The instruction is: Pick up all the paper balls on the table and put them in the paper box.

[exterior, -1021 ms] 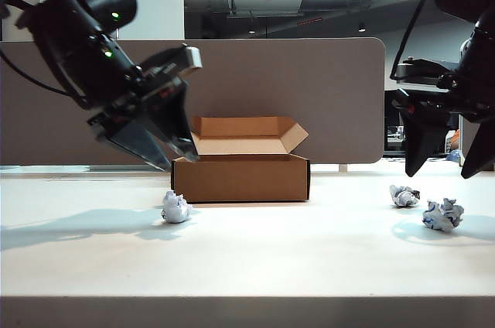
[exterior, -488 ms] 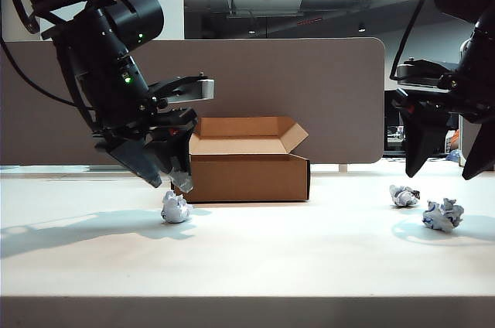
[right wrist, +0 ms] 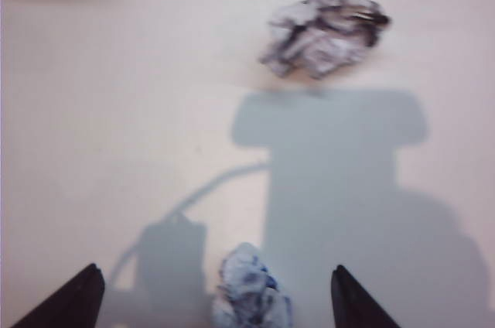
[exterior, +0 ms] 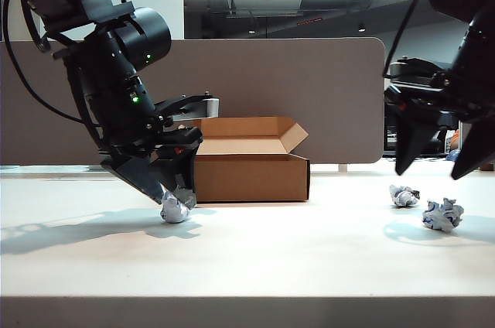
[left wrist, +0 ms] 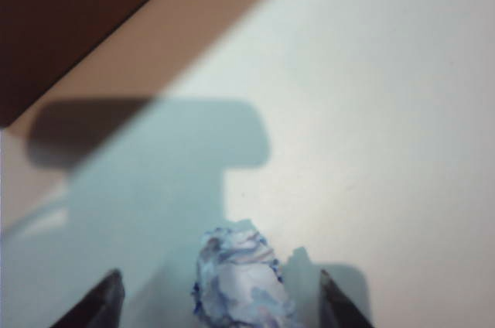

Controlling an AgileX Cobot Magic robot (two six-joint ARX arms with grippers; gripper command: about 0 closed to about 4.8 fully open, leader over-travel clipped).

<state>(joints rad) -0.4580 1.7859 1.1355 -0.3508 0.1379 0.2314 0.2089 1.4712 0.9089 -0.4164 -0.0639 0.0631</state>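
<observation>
While all three paper balls lie on the table (exterior: 255, 254) and none is in the box, you are at the first pick, with both arms set up over their targets.

Nearest you, at about four o'clock from the table's middle in the outside view, sits the right-hand ball (exterior: 443, 214). Just beyond it, at three o'clock, is the second right ball (exterior: 403, 196). Your right gripper (exterior: 440, 167) hangs clear above this pair, jaws spread wide and empty. In its wrist view one ball (right wrist: 251, 291) lies between the finger tips (right wrist: 76, 297) and the other ball (right wrist: 325, 30) farther ahead. Which of the two is which I cannot tell for certain.

Over at nine o'clock, the left ball (exterior: 175, 208) lies just in front of the box's near left corner. Your left gripper (exterior: 175, 195) is right down on it, jaws wide, nothing gripped yet; the wrist view shows the ball (left wrist: 241, 281) centred between the tips (left wrist: 104, 303).

Farthest back, at twelve o'clock, stands the cardboard box (exterior: 249, 176), flaps up, before the grey partition (exterior: 309, 88).

Next, I judge you should close the left jaws on that ball, lift above the wall, swing slightly back and right over the opening, and let go. Mind the near flap.
</observation>
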